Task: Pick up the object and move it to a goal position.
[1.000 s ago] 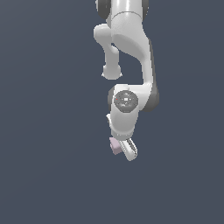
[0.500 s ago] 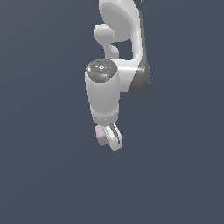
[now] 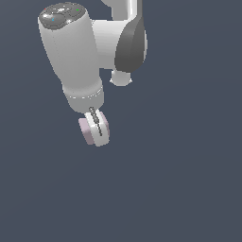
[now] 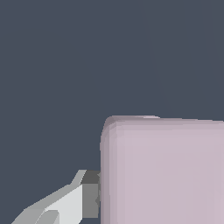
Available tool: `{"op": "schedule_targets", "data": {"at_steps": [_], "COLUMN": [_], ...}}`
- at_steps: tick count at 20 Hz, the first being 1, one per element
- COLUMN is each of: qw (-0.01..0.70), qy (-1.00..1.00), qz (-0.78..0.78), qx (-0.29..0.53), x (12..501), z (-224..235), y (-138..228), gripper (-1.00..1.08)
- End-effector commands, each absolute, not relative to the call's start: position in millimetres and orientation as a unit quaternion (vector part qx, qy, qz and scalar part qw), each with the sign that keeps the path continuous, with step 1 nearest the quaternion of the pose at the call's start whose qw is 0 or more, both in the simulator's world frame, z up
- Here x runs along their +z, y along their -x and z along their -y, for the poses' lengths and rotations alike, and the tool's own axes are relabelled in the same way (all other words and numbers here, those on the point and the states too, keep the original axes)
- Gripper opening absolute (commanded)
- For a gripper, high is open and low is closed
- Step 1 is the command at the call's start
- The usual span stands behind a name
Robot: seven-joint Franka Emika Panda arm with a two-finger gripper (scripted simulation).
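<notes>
A little left of center in the exterior view, the pink block (image 3: 87, 131) sits pinched in the tool (image 3: 94, 130), with one light finger (image 3: 99, 130) lying across its near face. In the wrist view the block (image 4: 164, 170) fills the lower right of the frame, a gray finger pad (image 4: 89, 194) pressed flat against its side. The white arm (image 3: 75, 56) rises from the tool toward the upper left, against a plain dark blue-gray background (image 3: 189, 179).
</notes>
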State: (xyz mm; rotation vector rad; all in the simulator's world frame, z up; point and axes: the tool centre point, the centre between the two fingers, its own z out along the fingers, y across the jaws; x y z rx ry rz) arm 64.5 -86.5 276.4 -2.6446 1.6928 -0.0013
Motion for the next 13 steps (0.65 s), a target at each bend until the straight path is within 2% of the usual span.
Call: {"op": "schedule_targets", "data": {"at_steps": [1,13], "qw": [0.000,0.000], "qy": [0.843,0.843], "qz": [-0.539,-0.538], "qx": [0.000,0.000], "x": [295,329], "z": [99,122], "y": [-63,-64], "gripper": [-1.00,-1.00]}}
